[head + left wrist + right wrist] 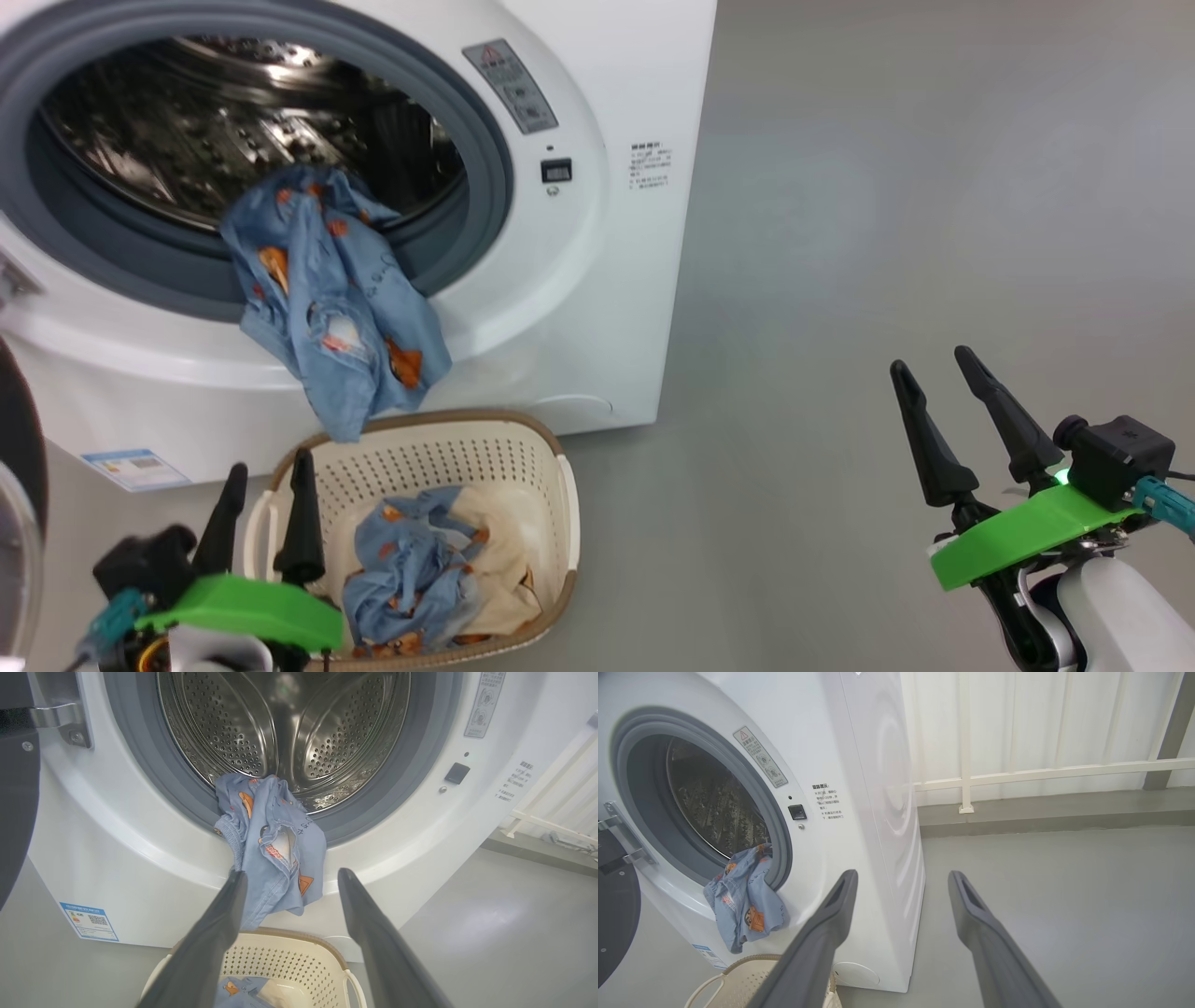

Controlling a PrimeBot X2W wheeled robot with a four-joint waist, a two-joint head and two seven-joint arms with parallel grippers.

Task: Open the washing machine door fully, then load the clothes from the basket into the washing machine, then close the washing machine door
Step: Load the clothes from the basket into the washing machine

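left end effector (270, 462), right end effector (930, 359): spread apart, empty | risk: blue garment (336, 308) hangs over gasket (492, 187), may slide into basket (569, 509) or be pinched by door (16, 812)

The left gripper (268, 460) sits at the lower left of the head view, its two dark fingers (301, 523) pointing up and spread apart, holding nothing. They rise from the left green mount (243, 607), with a black wrist camera (145, 565) beside it. The right gripper (931, 360) stands at the lower right, its fingers likewise parted and empty, leaning slightly left, on the right green mount (1027, 532) above a white forearm (1120, 607).
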